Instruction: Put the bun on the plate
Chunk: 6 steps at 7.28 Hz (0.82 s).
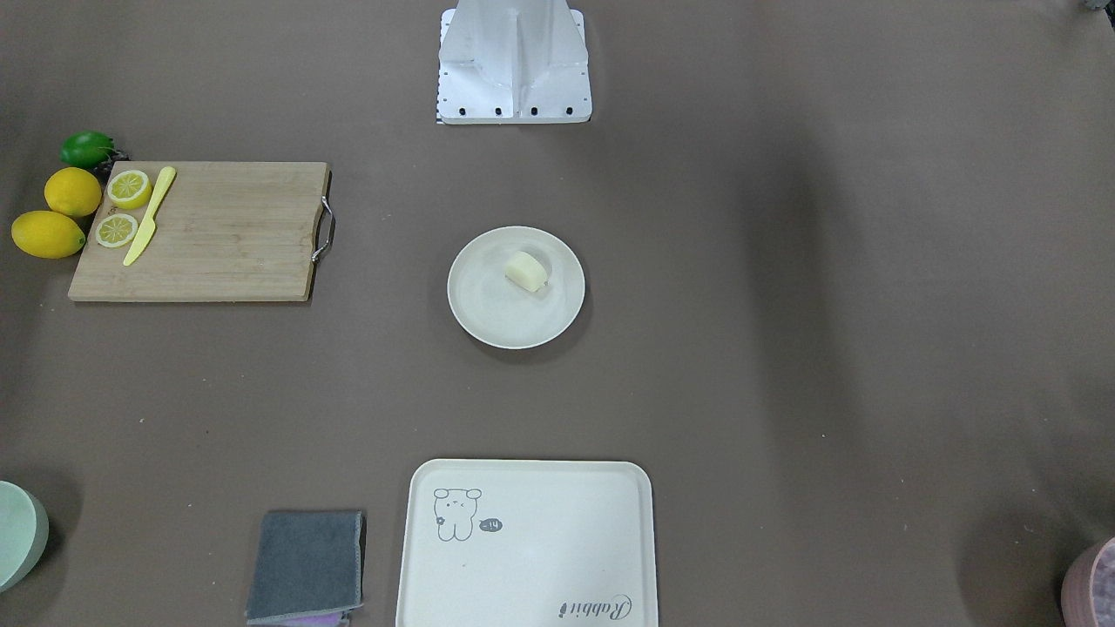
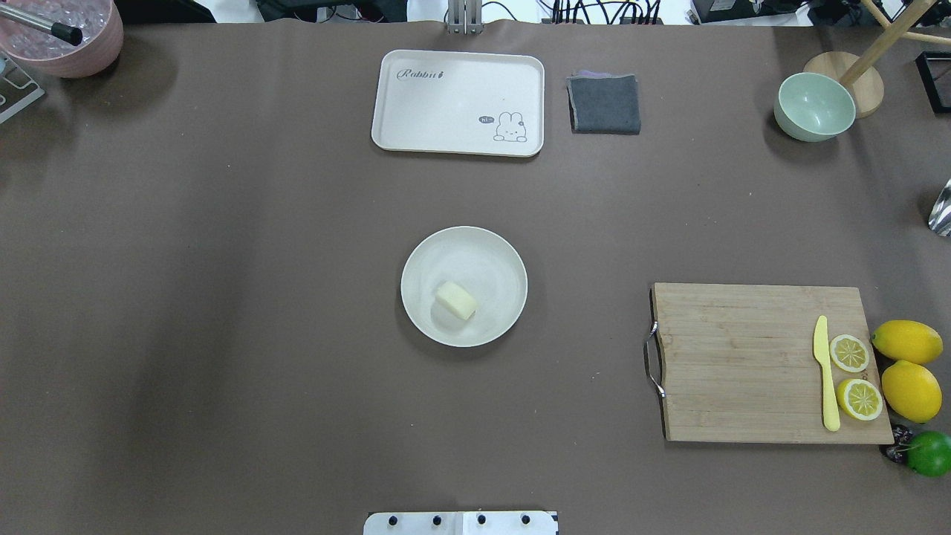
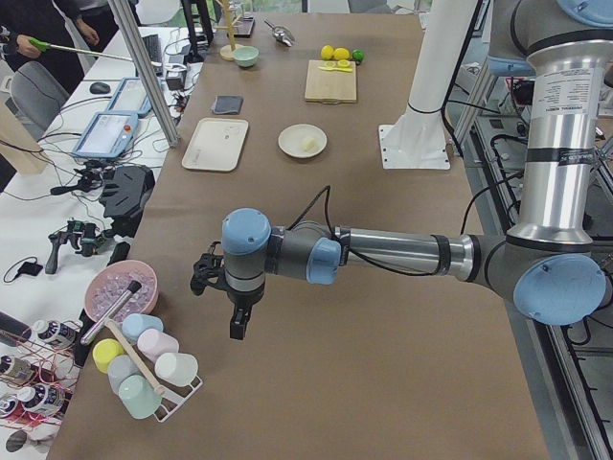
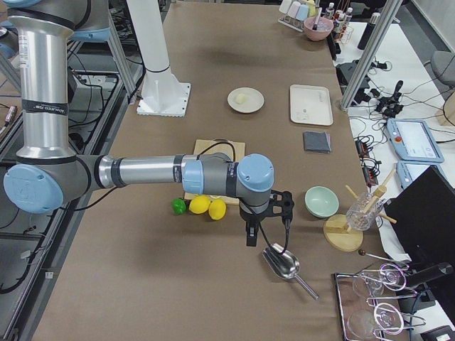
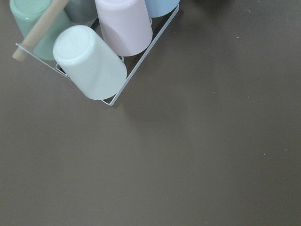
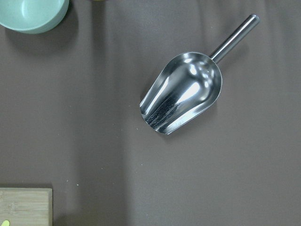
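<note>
bun (image 2: 455,299): on plate (image 2: 494,261), near-left part
cutting board (image 2: 735,364): right; holds knife (image 2: 826,371), lemon slices (image 2: 849,353)
tray (image 2: 446,104): far centre

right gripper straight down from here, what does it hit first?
Probably bare table, the scoop lying just beside that spot; depth is unclear, so it might meet the scoop instead.

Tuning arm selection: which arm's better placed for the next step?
Neither clearly: bun already lies on plate, mid-table; left pincer hangs near cup rack, right pincer above bare table beside scoop, at opposite table ends.
</note>
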Each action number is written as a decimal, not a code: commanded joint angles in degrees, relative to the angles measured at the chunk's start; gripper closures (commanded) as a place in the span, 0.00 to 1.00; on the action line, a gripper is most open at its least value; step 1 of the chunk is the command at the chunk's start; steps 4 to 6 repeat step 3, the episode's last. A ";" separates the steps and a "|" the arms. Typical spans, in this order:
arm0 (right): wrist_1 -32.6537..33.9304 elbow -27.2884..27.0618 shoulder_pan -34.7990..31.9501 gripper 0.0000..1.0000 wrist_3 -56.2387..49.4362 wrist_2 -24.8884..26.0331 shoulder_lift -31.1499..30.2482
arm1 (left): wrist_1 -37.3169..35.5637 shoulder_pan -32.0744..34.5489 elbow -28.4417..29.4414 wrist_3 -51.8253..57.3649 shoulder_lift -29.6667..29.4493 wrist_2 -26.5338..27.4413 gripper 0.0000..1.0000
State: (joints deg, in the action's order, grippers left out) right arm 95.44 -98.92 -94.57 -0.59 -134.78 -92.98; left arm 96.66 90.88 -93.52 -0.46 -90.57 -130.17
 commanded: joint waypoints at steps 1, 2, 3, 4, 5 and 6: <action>0.01 0.04 0.00 0.00 -0.03 0.05 -0.01 | 0.02 0.00 0.01 -0.07 0.05 0.00 0.02; 0.01 0.04 0.00 0.00 -0.03 0.05 -0.18 | 0.02 0.00 0.01 -0.07 -0.04 0.00 0.02; 0.01 0.04 0.00 0.00 -0.03 0.05 -0.44 | 0.02 0.00 -0.08 -0.07 -0.13 0.00 0.02; 0.01 0.04 0.00 0.00 -0.03 0.05 -0.44 | 0.02 0.00 -0.08 -0.07 -0.13 0.00 0.02; 0.01 0.04 0.00 0.00 -0.03 0.05 -0.44 | 0.02 0.00 -0.08 -0.07 -0.13 0.00 0.02; 0.01 0.04 0.00 0.00 -0.03 0.05 -0.44 | 0.02 0.00 -0.08 -0.07 -0.13 0.00 0.02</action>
